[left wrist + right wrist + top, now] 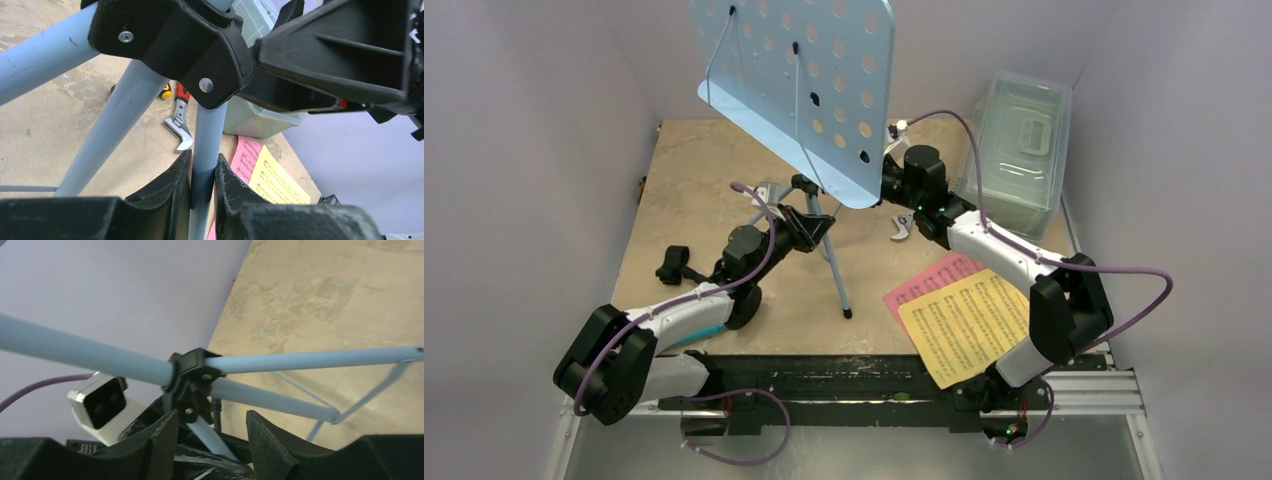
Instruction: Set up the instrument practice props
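Setup is partway. The light blue music stand (799, 80) rises near the table's (694, 170) far edge with its desk tilted, and it looks steadied by the arms rather than free-standing. The left gripper (202, 185) is clamped on 1 tripod leg (206, 140). The right gripper (210, 427) hovers with jaws apart at the black leg hub (192, 377), grasping nothing. The yellow page (969, 325) overlaps the pink page (934, 280) at the near right edge, neither yet on the desk. I cannot make out the microphone or mic stand.
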{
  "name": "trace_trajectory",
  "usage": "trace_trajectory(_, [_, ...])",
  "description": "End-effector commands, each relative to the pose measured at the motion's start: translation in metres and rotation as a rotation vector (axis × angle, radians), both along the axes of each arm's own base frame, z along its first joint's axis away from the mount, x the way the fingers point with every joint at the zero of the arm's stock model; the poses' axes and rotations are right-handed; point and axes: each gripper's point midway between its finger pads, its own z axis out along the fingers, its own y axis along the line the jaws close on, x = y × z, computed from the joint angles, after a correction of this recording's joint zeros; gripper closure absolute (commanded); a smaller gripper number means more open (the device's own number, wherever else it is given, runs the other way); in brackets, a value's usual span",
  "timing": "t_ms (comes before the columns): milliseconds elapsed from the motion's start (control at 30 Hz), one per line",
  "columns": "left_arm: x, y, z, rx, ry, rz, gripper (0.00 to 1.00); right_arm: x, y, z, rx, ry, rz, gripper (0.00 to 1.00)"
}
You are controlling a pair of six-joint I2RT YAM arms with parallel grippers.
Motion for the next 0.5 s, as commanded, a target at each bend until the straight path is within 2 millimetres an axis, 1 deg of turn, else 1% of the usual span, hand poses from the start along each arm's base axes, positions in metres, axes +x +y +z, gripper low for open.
trace_trajectory(0, [-0.024,0.01,-0.082,0.115,0.285,-0.006,1.0,0.023,-0.018,0.007,-0.025,-0.05,-0.102,0.46])
trace_trajectory(67, [-0.024,0.01,-0.083,0.111,0.285,-0.005,1.0,0.023,-0.013,0.016,0.03,-0.071,-0.074,0.47])
trace_trajectory(100, [-0.023,0.009,-0.084,0.111,0.287,-0.004,1.0,0.026,-0.01,0.019,0.035,-0.075,-0.069,0.47])
trace_trajectory(133, [-0.023,0.009,-0.086,0.114,0.289,-0.006,1.0,0.029,-0.005,0.02,0.037,-0.072,-0.053,0.48])
trace_trajectory(200, [-0.022,0.007,-0.087,0.114,0.295,-0.014,1.0,0.029,0.004,0.021,0.063,-0.059,-0.005,0.49])
trace_trajectory(333, [-0.024,0.008,-0.086,0.102,0.295,-0.006,1.0,0.02,0.013,0.022,0.159,-0.009,0.057,0.54])
trace_trajectory(367, [-0.024,0.009,-0.085,0.102,0.293,-0.004,1.0,0.02,0.014,0.02,0.167,0.006,0.06,0.57])
trace_trajectory(400, [-0.023,0.009,-0.085,0.103,0.292,-0.005,1.0,0.02,0.014,0.017,0.174,0.02,0.057,0.64])
trace_trajectory(433, [-0.023,0.008,-0.084,0.105,0.291,-0.007,1.0,0.021,0.013,0.015,0.182,0.036,0.047,0.73])
trace_trajectory(467, [-0.023,0.007,-0.084,0.106,0.29,-0.01,1.0,0.02,0.013,0.012,0.191,0.058,0.041,0.86])
